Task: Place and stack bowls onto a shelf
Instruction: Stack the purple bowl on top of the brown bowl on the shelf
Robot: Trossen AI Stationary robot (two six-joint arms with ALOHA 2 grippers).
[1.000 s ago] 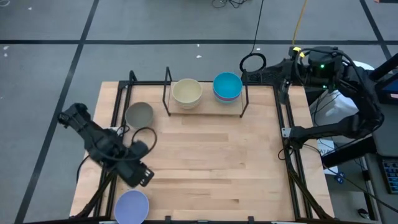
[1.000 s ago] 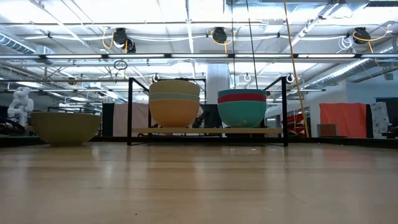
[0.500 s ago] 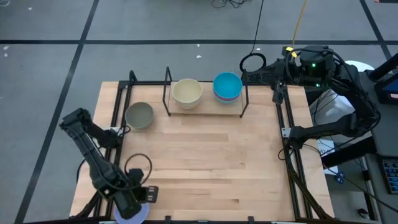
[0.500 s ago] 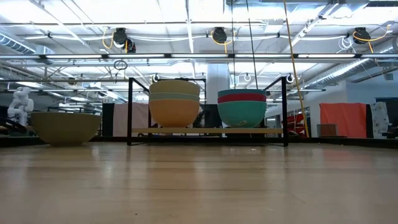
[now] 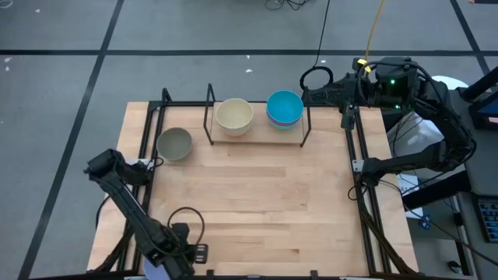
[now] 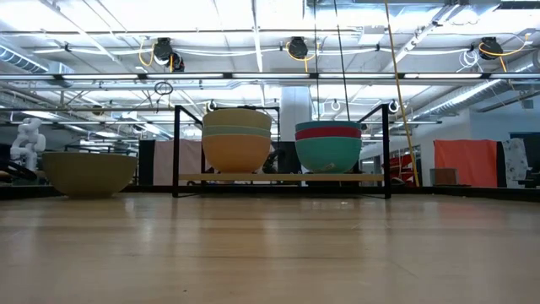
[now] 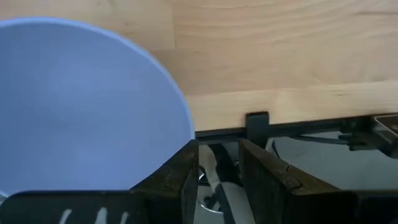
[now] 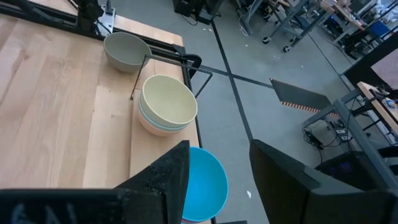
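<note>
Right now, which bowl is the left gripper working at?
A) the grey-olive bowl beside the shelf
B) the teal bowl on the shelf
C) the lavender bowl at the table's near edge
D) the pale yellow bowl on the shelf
C: the left gripper is above and just beside the rim of the lavender bowl, neither finger inside it.

Left arm stretched to the tabletop's near-left corner, left gripper (image 5: 173, 263) fingers (image 7: 180, 180) narrowly parted; right arm folded back at the far-right corner, right gripper (image 8: 214, 171) fingers apart.

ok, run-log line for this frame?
left pincer: open, at lavender bowl rim, near table edge | right pincer: open, above shelf | grey-olive bowl: unshelved
</note>
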